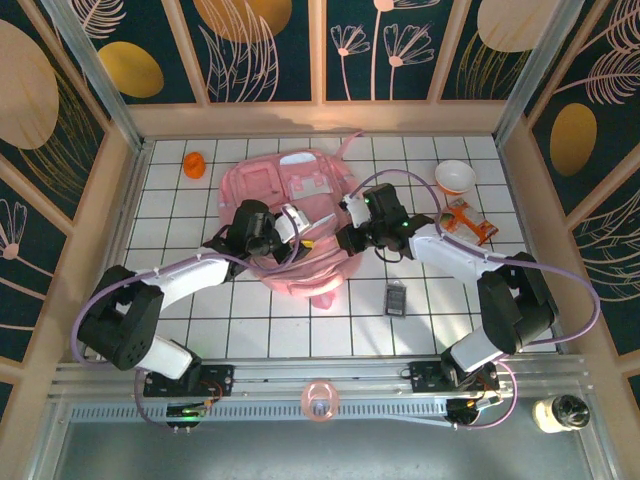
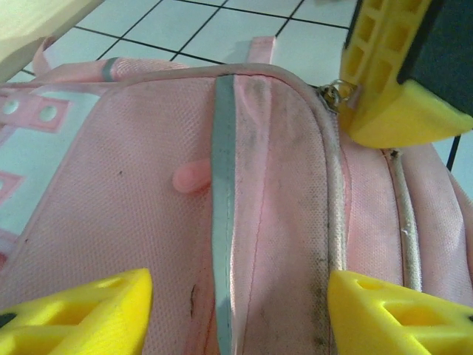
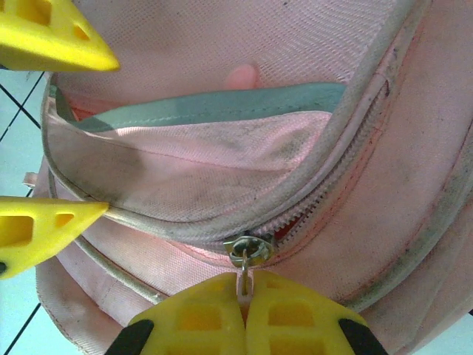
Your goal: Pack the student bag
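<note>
Right end effector [image 3: 245, 290] pinching zipper pull [image 3: 247, 250] of student bag [image 3: 222, 170], track curving toward 1 o'clock; left end effector [image 2: 236, 288] hovering released at 9 o'clock.

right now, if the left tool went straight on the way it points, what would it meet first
Probably the student bag: the left tool is open over its pink fabric, the grey strip lined up between its fingers. How close is unclear.

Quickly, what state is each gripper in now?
Left gripper: open, empty.
Right gripper: shut on the metal zipper pull of the pale pink fabric backpack.
</note>
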